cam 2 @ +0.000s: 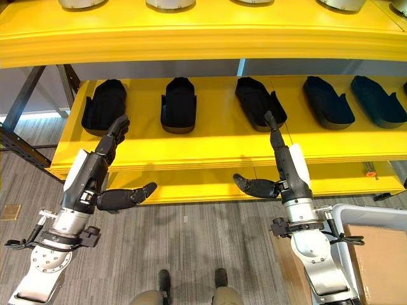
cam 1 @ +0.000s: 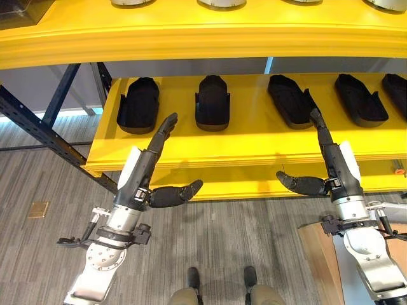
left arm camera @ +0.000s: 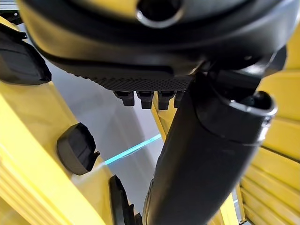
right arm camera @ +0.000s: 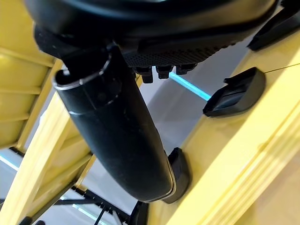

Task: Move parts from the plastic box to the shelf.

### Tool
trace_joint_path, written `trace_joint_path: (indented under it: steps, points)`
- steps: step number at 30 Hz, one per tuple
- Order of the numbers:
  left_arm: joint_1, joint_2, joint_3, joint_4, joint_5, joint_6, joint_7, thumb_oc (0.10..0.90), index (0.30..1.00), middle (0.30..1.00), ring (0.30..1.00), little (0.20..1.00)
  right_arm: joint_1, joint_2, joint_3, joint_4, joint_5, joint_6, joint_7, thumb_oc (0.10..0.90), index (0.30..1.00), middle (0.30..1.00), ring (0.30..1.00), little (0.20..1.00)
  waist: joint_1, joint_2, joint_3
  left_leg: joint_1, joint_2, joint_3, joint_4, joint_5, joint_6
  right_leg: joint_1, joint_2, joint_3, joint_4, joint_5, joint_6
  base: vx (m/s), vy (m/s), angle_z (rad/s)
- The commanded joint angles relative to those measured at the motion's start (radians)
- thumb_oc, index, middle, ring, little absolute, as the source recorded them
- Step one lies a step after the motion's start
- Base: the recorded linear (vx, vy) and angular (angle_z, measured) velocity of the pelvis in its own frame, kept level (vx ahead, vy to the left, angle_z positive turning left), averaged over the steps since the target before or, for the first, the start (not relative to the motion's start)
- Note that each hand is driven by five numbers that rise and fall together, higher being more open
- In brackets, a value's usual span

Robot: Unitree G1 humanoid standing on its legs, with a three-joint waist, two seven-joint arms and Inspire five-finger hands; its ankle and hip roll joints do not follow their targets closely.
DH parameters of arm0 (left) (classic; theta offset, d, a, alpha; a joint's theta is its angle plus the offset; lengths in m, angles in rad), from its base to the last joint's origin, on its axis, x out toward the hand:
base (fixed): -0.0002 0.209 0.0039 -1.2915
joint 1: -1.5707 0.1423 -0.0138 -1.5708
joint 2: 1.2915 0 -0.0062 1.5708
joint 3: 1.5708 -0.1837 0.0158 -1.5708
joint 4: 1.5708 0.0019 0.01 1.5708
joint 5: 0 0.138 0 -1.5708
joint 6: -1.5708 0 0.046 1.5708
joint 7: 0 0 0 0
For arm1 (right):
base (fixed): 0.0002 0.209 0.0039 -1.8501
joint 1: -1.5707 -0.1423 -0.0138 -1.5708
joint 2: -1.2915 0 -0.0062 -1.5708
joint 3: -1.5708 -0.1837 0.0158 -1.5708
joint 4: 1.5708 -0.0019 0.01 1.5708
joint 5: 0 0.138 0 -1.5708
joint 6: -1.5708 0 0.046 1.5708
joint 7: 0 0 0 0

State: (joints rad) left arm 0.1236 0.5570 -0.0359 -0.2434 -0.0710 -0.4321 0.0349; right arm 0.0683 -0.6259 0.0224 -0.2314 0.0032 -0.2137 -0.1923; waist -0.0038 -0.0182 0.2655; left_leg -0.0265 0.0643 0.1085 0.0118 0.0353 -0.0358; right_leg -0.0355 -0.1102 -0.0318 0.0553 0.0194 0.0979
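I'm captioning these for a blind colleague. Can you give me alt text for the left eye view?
Both robot hands, left hand and right hand, hover open and empty before a yellow shelf holding a row of black parts.

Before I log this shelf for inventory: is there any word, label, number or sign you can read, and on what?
None can be read.
Yellow shelf: no print shows.
Black parts: plain, no label shows.
Left hand and right hand: open, no marking shows.
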Motion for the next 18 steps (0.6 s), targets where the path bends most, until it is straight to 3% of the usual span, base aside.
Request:
trace_joint_path:
  steps: [1,5,6,9,12,14,15,18]
  points:
    - [-0.059,0.018,0.035,-0.066,-0.056,-0.118,-0.032,0.900,1.000,1.000,1.000,1.000,-0.112,-0.005,-0.047,-0.058,0.011,-0.087,-0.020,0.900,1.000,1.000,1.000,1.000,0.019,-0.053,-0.069,-0.065,-0.080,-0.024,0.021,-0.056,0.083,-0.025,0.078,-0.087,0.283,-0.095,-0.016,0.32,0.322,-0.11]
    - [-0.058,0.026,0.027,-0.063,-0.064,-0.126,-0.056,0.900,1.000,1.000,1.000,1.000,-0.119,0.015,-0.036,-0.047,-0.011,-0.088,-0.022,0.900,1.000,1.000,1.000,1.000,0.019,-0.044,-0.052,-0.049,-0.064,-0.013,0.023,-0.072,0.106,-0.122,0.070,-0.089,0.527,-0.054,0.012,0.05,0.076,-0.25]
    - [-0.064,0.031,0.023,-0.070,-0.060,-0.118,-0.069,0.900,1.000,1.000,1.000,1.000,-0.110,0.024,-0.040,-0.049,-0.014,-0.087,-0.015,0.900,1.000,1.000,1.000,1.000,0.015,-0.050,-0.050,-0.041,-0.062,-0.004,0.026,-0.079,0.106,-0.130,0.051,-0.085,0.519,-0.042,0.015,0.10,-0.010,-0.46]
    - [-0.075,0.042,0.020,-0.069,-0.068,-0.116,-0.091,0.900,1.000,1.000,1.000,1.000,-0.107,0.031,-0.047,-0.038,-0.022,-0.099,-0.002,0.900,1.000,1.000,1.000,1.000,0.012,-0.056,-0.049,-0.024,-0.050,0.006,0.024,-0.086,0.101,-0.117,0.000,-0.092,0.416,-0.002,0.016,0.08,-0.115,-0.32]
    - [-0.094,0.064,0.016,-0.067,-0.074,-0.104,-0.114,0.900,1.000,1.000,1.000,1.000,-0.117,0.024,-0.062,-0.031,-0.006,-0.091,0.009,0.900,1.000,1.000,1.000,1.000,0.003,-0.067,-0.054,-0.001,-0.031,0.011,0.019,-0.095,0.085,-0.090,-0.077,-0.072,0.159,0.067,0.039,0.11,-0.254,0.02]
    - [-0.105,0.090,-0.007,-0.067,-0.067,-0.094,-0.119,0.900,1.000,1.000,1.000,1.000,-0.150,0.025,-0.058,-0.012,0.023,-0.061,0.009,0.900,1.000,1.000,1.000,1.000,0.004,-0.081,-0.058,0.029,-0.002,0.014,0.024,-0.123,0.071,-0.089,-0.153,-0.055,-0.040,0.202,0.091,0.18,-0.445,0.01]
    - [-0.100,0.103,-0.015,-0.070,-0.060,-0.093,-0.105,0.900,1.000,1.000,1.000,1.000,-0.166,0.026,-0.056,-0.002,0.025,-0.053,0.011,0.900,1.000,1.000,1.000,1.000,0.007,-0.087,-0.055,0.041,0.016,0.021,0.032,-0.137,0.066,-0.104,-0.174,-0.064,-0.097,0.230,0.106,0.15,-0.426,-0.10]
    - [-0.089,0.114,-0.026,-0.085,-0.043,-0.093,-0.084,0.900,1.000,1.000,1.000,1.000,-0.180,0.028,-0.047,-0.001,0.036,-0.042,0.016,0.900,1.000,1.000,1.000,1.000,0.017,-0.102,-0.045,0.057,0.041,0.034,0.069,-0.171,0.059,-0.139,-0.194,-0.091,-0.143,0.243,0.121,0.10,-0.349,-0.07]
